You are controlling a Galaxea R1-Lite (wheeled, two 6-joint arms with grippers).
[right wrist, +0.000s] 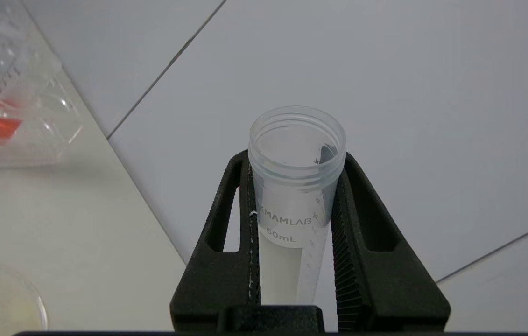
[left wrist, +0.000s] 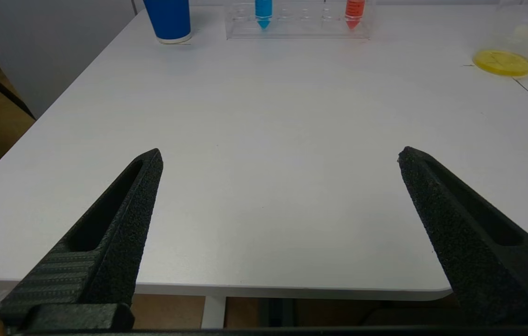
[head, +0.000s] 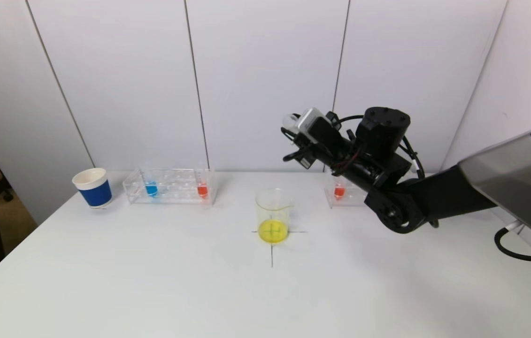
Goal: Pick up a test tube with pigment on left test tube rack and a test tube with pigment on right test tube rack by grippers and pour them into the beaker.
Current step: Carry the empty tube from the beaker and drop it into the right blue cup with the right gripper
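Head view: a white desk (head: 152, 281) is seen in front of pale wall panels. A clear beaker (head: 273, 215) with yellow liquid at its bottom is placed on a cross mark in the middle of the desk. On the left, a clear rack (head: 171, 186) is set with a blue-filled tube (head: 151, 187) and a red-filled tube (head: 202, 188); a blue and white paper cup (head: 92, 187) is placed just beside it. On the right, a second rack (head: 346, 192) with a red tube (head: 339, 190) is partly hidden by the right arm, which is raised above the desk, behind and to the right of the beaker.

Left wrist view: the left end effector (left wrist: 280, 156) is held wide open and empty above the desk's near edge.

Right wrist view: the right end effector (right wrist: 294, 214) is closed on an empty clear tube (right wrist: 294, 186) marked 50 mL, gripped below its open mouth.
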